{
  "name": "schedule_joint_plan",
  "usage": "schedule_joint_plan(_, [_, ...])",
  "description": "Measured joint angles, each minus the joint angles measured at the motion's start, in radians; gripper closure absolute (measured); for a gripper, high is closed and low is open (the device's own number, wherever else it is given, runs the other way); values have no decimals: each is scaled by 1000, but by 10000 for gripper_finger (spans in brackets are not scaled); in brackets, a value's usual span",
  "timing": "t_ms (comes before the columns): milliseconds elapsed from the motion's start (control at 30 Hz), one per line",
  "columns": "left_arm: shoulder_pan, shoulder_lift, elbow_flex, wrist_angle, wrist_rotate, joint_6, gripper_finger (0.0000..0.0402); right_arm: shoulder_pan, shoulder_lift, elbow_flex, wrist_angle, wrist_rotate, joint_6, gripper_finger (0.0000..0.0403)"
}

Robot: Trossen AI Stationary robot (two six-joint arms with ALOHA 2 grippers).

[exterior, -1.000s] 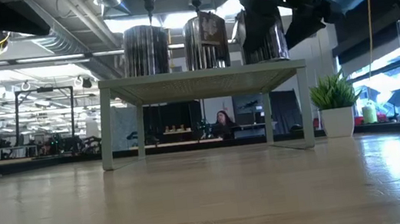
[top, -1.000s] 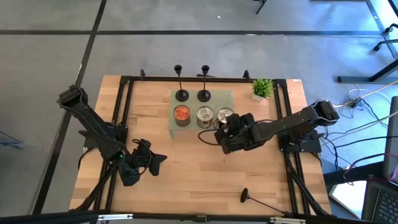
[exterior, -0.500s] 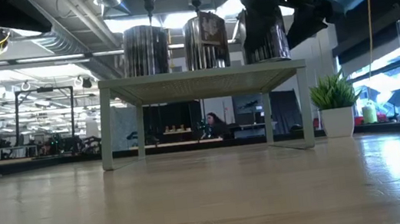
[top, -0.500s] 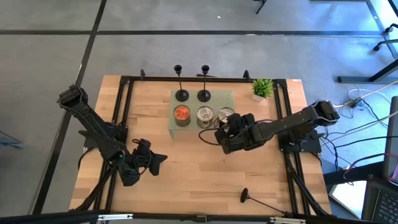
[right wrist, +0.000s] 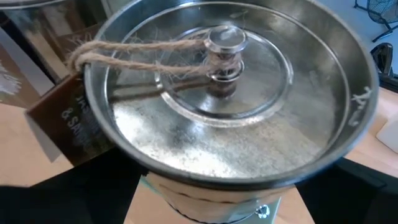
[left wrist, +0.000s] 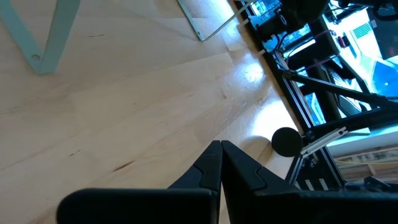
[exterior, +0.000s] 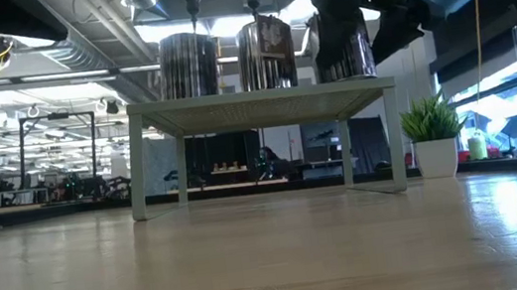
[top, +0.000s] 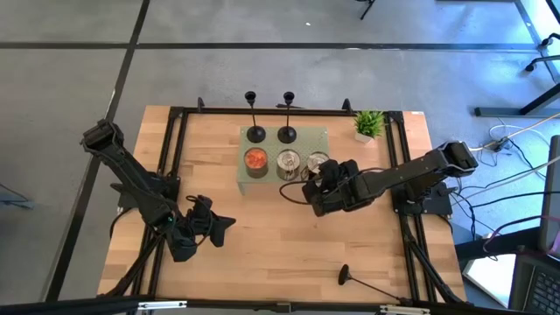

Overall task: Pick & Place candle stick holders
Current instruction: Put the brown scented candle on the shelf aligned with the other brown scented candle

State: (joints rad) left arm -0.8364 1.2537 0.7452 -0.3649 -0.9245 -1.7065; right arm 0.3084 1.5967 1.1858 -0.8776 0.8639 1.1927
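Observation:
Two black candle stick holders (top: 255,131) (top: 287,131) stand upright on their round bases at the back of a small pale green shelf (top: 325,133). A third holder (top: 346,276) lies on its side on the table near the front edge; the left wrist view shows its base (left wrist: 286,141). Three tin cans stand in the shelf's front row. My right gripper (top: 317,172) is open, with a finger on either side of the rightmost lidded silver can (right wrist: 217,112). My left gripper (top: 227,221) is shut and holds nothing, above the table's near left part. My right gripper comes at the rightmost can (top: 317,162) from the table's right and near side, slanting down, one finger on each side of its wall (right wrist: 205,199). Whether the fingers touch it I cannot tell. The can stands upright on the shelf.
An orange can (top: 255,160) and a second silver can (top: 288,162) stand left of the rightmost one. A small potted plant (top: 368,124) sits at the far right corner. A black frame (top: 175,175) runs along the table's edges. Bare wood lies between the shelf and the lying holder.

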Motion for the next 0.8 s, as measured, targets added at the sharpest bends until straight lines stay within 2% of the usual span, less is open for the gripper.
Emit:
schedule_joint_plan(600, [0, 0, 0, 3, 0, 0, 400, 0, 0, 0, 16, -6, -31, 24])
schedule_joint_plan(800, [0, 0, 0, 3, -1, 1, 400, -2, -1, 0, 28, -14, -125, 24])
